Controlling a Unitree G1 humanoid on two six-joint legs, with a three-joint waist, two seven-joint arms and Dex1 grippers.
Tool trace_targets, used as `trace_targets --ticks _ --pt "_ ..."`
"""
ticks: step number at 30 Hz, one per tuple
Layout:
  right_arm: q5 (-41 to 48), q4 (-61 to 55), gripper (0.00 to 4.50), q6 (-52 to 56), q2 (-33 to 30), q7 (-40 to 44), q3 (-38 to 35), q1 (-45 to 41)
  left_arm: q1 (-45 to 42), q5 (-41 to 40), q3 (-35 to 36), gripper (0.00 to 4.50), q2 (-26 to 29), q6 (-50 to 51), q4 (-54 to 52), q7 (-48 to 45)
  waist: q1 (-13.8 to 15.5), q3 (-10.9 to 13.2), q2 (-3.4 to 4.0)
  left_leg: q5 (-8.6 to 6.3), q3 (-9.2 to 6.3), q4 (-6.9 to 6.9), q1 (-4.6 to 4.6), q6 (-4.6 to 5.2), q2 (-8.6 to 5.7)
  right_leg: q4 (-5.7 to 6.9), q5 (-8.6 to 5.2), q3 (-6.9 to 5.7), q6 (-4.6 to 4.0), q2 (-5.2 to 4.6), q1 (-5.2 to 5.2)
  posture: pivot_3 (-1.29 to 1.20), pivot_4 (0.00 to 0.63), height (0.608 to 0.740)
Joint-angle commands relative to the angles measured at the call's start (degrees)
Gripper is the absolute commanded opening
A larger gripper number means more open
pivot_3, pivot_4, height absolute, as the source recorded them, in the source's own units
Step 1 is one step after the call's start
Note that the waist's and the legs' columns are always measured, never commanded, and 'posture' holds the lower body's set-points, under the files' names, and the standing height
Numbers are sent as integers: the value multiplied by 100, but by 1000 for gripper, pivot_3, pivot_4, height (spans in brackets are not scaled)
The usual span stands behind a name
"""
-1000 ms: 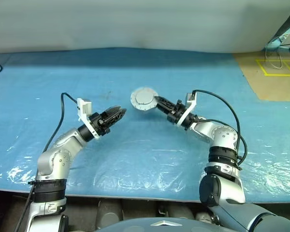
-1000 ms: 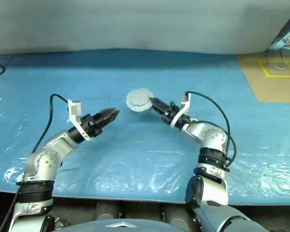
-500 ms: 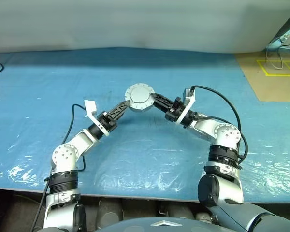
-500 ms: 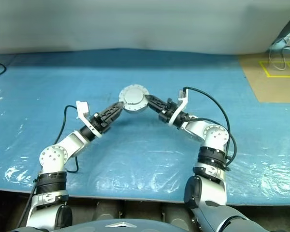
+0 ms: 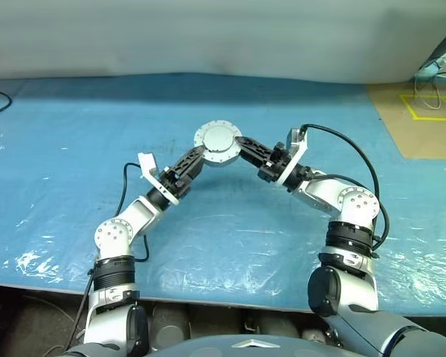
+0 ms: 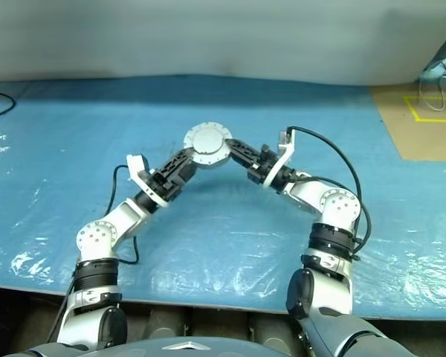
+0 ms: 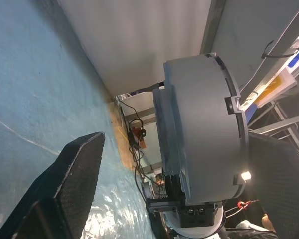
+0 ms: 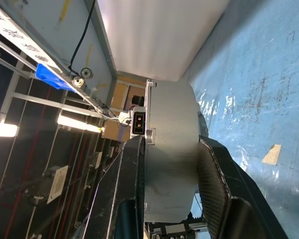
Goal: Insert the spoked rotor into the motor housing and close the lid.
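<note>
Motor housing (image 5: 218,144) clamped in R jaws, L jaws wide.

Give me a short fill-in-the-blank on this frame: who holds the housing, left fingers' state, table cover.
1. The motor housing, lid shut, is clamped by the ____ gripper.
2. The left gripper sits beside the housing with its fingers ____.
3. The housing is held above a ____ plastic sheet.

Missing words: right; open; blue
</note>
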Motion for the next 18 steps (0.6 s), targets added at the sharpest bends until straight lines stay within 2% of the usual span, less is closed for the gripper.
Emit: trace_targets --ticks 1,11,18 --pt "344 -255 1077 85 40 41 211 -169 -17 -91 -203 4468 54 128 -280 -307 -1 0 0 0 0 0 1 0 0 1 0 0 0 0 0 0 150 740" --pt "360 -152 1077 41 -81 51 364 -172 280 65 -284 4468 631 176 -379 -801 6 0 0 0 -4 6 3 -1 -1 11 0 0 1 -1 0 0 150 740" --pt "352 -111 1077 34 -110 52 419 -197 -26 214 -359 4468 244 -155 -51 -751 35 0 0 0 -6 12 1 -1 -6 13 2 0 4 -4 1 0 150 740"
